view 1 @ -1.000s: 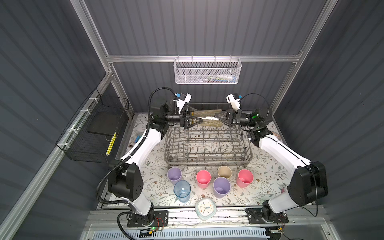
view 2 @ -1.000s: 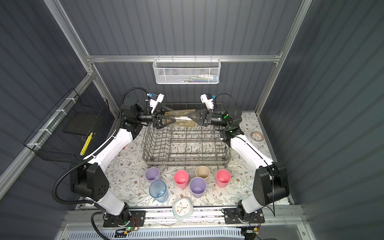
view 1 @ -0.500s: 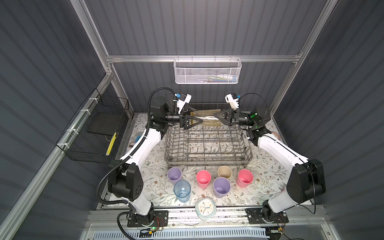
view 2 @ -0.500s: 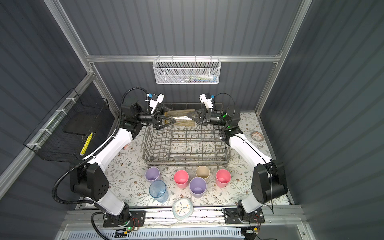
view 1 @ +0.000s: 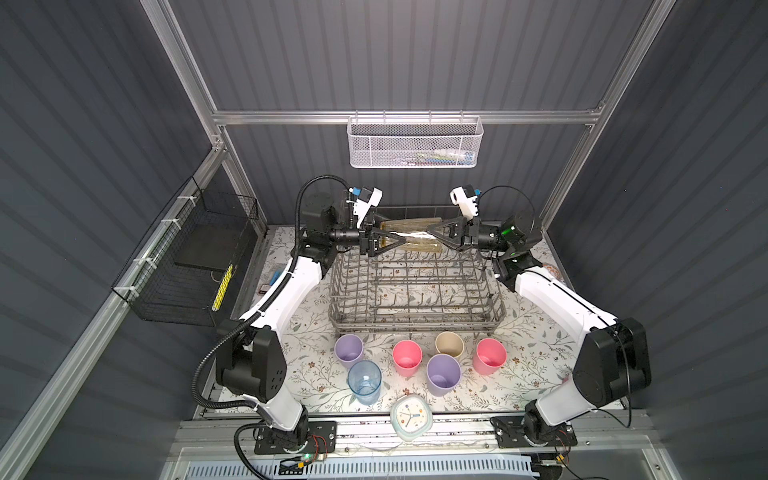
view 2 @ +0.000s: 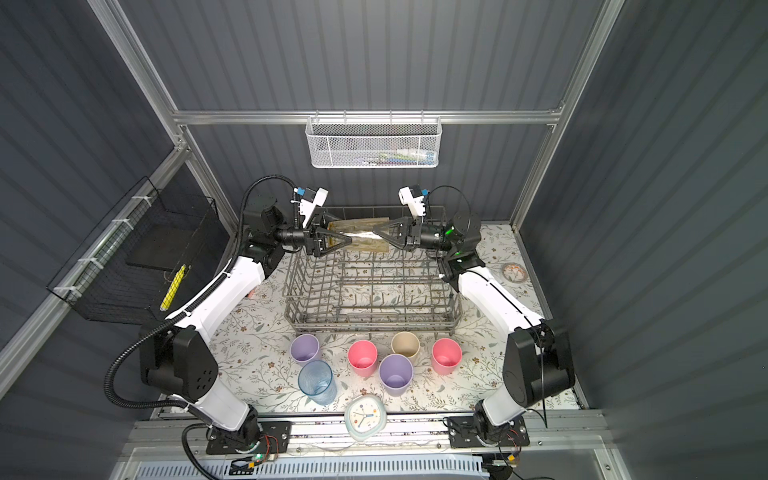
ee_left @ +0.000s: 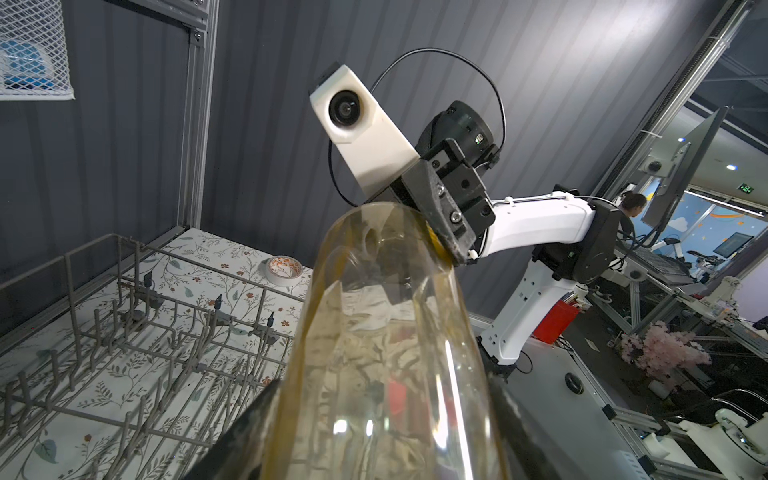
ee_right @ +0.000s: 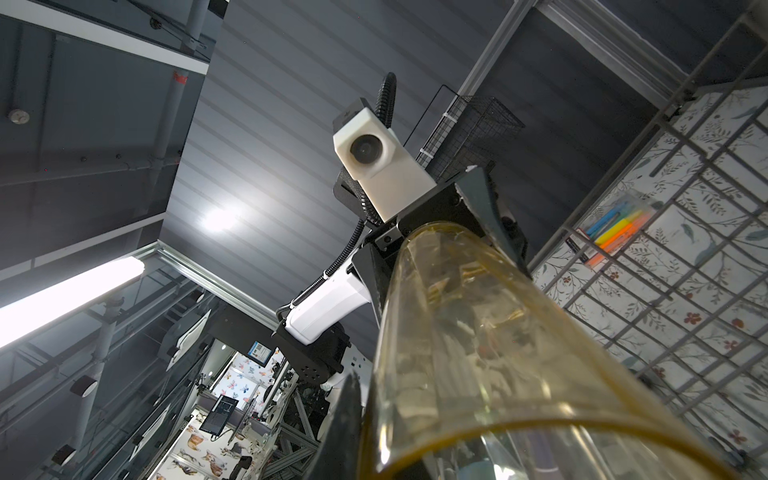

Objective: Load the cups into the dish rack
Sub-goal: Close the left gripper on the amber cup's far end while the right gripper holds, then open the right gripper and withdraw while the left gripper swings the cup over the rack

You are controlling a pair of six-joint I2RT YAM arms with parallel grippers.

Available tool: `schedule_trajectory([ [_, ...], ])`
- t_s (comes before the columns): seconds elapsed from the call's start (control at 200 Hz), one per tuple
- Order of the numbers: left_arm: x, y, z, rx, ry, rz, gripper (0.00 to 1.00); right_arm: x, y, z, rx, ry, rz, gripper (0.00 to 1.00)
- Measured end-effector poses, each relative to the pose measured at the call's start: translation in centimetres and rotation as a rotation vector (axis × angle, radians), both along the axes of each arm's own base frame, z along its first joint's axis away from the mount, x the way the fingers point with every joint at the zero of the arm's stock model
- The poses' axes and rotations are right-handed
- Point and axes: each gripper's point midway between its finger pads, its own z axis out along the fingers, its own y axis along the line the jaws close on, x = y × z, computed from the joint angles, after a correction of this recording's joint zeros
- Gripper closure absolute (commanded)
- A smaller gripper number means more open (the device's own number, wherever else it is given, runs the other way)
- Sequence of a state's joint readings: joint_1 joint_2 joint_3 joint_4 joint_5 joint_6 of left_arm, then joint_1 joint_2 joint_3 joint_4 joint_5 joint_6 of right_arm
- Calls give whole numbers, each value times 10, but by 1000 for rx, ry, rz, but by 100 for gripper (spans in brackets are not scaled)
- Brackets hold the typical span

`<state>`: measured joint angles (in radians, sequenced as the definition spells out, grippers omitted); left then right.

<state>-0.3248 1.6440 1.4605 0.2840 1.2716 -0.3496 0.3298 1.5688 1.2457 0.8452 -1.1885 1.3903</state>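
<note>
table (view 1: pixel 536 365): floral cloth | dish rack (view 1: pixel 415 309) | six cups (view 1: pixel 407 357) in front | tape roll (view 2: pixel 513 272)

Yellowish clear patterned glass (view 1: pixel 415 228); grey wire rack (view 1: pixel 415 309); white floral tablecloth (view 1: pixel 316 374).

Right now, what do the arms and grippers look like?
The left arm and right arm match: white link shells, black joints. The left gripper and right gripper are black, with triangular fingers and a white camera block on each. Corrugated black conduit on the left arm; thin black cable loop and a green light on the right.
</note>
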Motion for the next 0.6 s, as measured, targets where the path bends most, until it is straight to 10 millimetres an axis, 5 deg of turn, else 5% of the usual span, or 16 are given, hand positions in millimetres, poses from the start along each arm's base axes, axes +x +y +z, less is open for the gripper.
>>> schedule_trajectory([
  [0.18, 1, 0, -1, 1, 1, 3, 43, 1, 0, -1, -2, 3, 2, 100],
  [0.28, 1, 1, -1, 1, 0, 8, 44, 1, 0, -1, -2, 3, 2, 77],
  [0.395, -2, 0, -3, 3, 0, 6, 45, 0, 0, -2, -5, 0, 5, 62],
  [0.6, -7, 2, 3, -1, -25, 14, 46, 5, -11, -2, -7, -3, -24, 54],
])
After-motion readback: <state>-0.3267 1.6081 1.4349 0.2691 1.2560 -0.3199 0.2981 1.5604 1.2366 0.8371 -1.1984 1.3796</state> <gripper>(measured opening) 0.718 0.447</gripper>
